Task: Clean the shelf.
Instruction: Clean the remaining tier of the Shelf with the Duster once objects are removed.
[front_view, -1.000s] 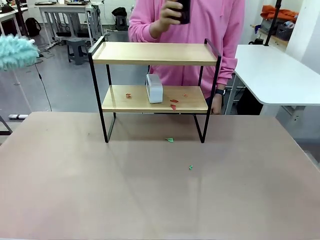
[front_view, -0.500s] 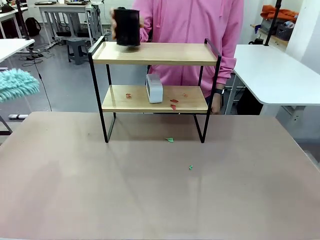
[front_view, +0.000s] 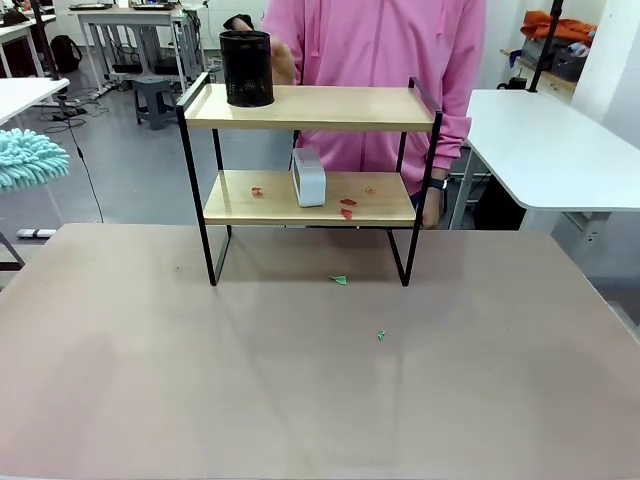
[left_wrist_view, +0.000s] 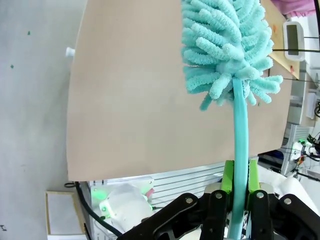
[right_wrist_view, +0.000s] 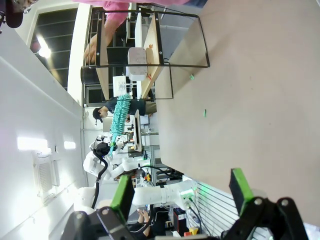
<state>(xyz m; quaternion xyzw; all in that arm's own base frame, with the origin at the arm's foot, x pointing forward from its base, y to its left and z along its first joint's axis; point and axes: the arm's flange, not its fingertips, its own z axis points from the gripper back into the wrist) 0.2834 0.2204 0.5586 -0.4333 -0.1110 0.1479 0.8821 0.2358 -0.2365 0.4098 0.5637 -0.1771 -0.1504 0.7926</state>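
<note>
The person's hand (front_view: 281, 62) had brought the black mesh cup (front_view: 246, 68) down onto the left end of the top board, and the teal duster (front_view: 30, 160) hung lower at the picture's left edge. The shelf (front_view: 340, 107) stood at the far middle of the tabletop (front_view: 300, 400), boards running side to side, well off to the right of the duster and nearer the right arm. The left fingers (left_wrist_view: 228, 176) clamped the duster's handle; the right fingers (right_wrist_view: 122, 192) stood spread and empty. Red scraps (front_view: 347, 207) lay beside a white box (front_view: 309, 177) on the lower board.

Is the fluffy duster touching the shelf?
No, the teal duster hangs at the far left of the front view, well apart from the shelf.
</note>
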